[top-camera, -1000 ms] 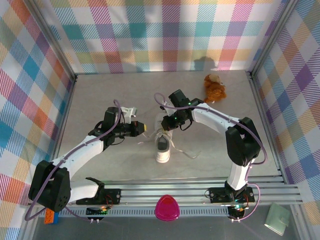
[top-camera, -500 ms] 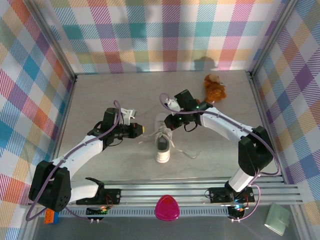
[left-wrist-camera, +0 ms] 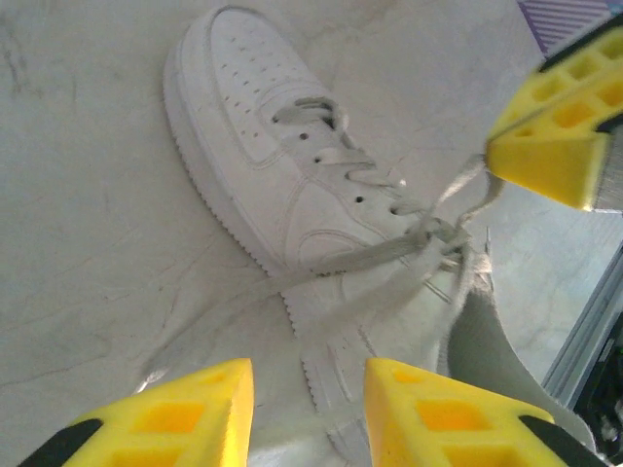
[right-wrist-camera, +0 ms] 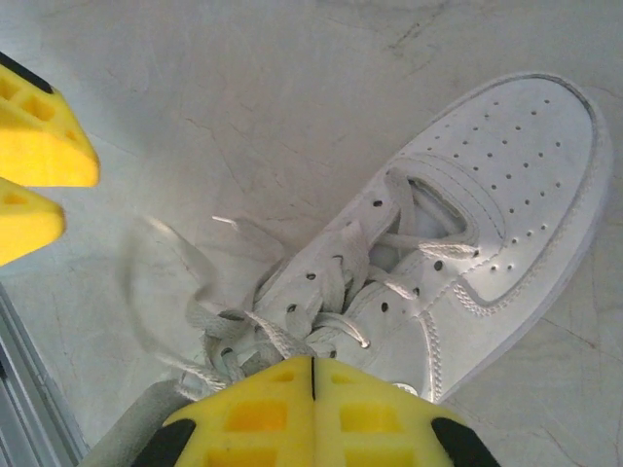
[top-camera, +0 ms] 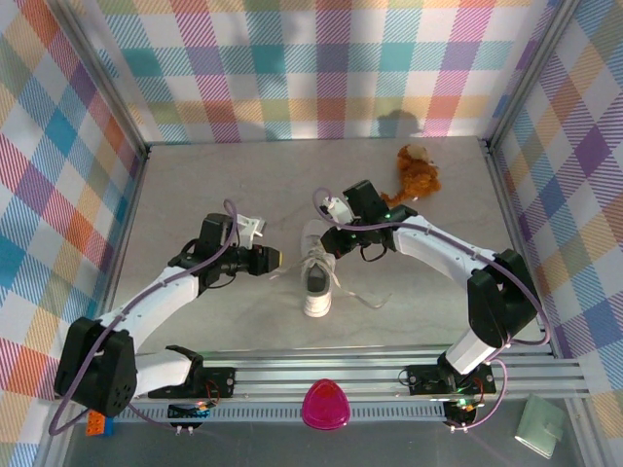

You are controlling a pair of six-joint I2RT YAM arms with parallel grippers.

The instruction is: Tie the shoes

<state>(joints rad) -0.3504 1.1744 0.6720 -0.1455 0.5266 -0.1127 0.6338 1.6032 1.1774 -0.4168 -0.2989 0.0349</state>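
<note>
Sneaker (top-camera: 316, 272), white leather low-top with a white sole and a grey-dark inside, lies at the middle of the pale grey marbled table (top-camera: 195, 185). Its long axis runs near to far, with the toe toward the far wall and the heel toward the arm bases.

At the left, bare table stretches to the metal frame. The left gripper (top-camera: 275, 259) hangs just beside the sneaker's left flank. The left wrist view shows its yellow pads (left-wrist-camera: 185, 413) spread wide and holding nothing, with the perforated toe (left-wrist-camera: 243, 58) and a slack strand of the thin white laces (left-wrist-camera: 350, 255) trailing onto the table.

The right gripper (top-camera: 331, 238) sits over the sneaker's toe half. In the right wrist view its pads (right-wrist-camera: 253, 413) press together above the eyelets. The left wrist view adds that a lace strand rises to its tip (left-wrist-camera: 501, 156), so it is pinching the laces.

Right of the sneaker one loose lace end lies on open table. Further right, the brown-and-white plush toy (top-camera: 417, 170) sits well apart, near the far right corner.
</note>
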